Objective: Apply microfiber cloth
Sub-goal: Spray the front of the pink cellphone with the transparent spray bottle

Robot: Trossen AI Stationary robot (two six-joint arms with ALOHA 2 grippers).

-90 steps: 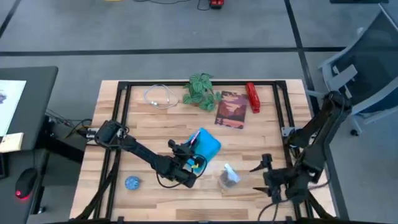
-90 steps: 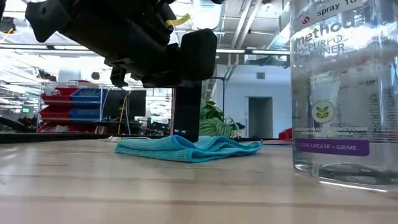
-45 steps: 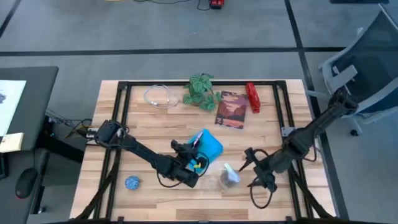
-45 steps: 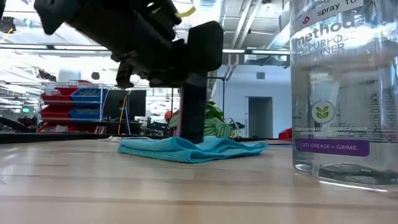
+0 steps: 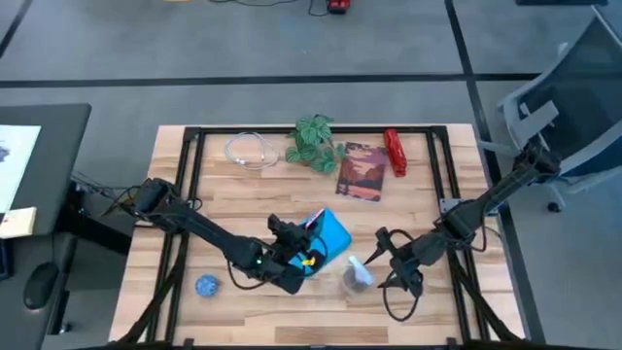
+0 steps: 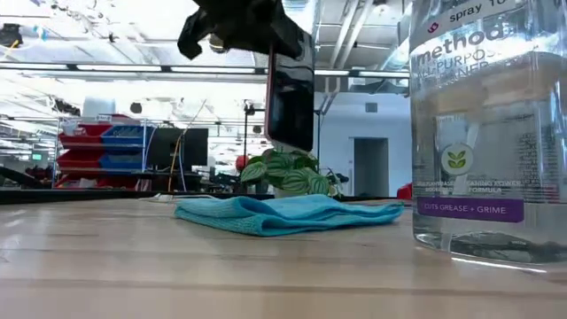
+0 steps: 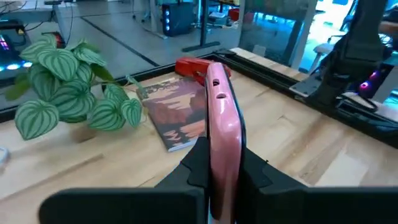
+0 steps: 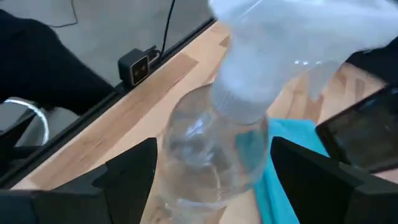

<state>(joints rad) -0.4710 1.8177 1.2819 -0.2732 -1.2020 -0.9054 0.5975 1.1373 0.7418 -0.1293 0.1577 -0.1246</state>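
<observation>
The sky-blue microfiber cloth (image 5: 331, 233) lies crumpled flat on the table (image 6: 283, 214). Above it hangs a black phone in a pink case (image 6: 291, 97), with my left gripper (image 7: 214, 171) shut on it near the table's middle (image 5: 299, 255). A clear spray bottle (image 5: 357, 277) stands upright to the right of the cloth. My right gripper (image 5: 384, 255) is open at the bottle's right; in the right wrist view its fingers stand on either side of the bottle (image 8: 217, 149) with gaps showing. My left gripper pinches the phone between its two fingers, one on each flat face, at the end nearest the gripper (image 7: 217, 158). It comes slanting down from the table's left. The phone stands on edge, roughly upright below the gripper, lifted clear of the cloth.
Along the far side are a white cable (image 5: 249, 151), a potted plant (image 5: 314, 144), a book (image 5: 361, 172) and a red object (image 5: 395, 152). A small blue ball (image 5: 205, 285) lies near the front left. A black frame runs around the tabletop.
My left gripper has risen, and the phone, whose lower end stood on the cloth, now hangs clear above it. My right gripper has travelled from the near right corner toward the table's left, up to the spray bottle.
</observation>
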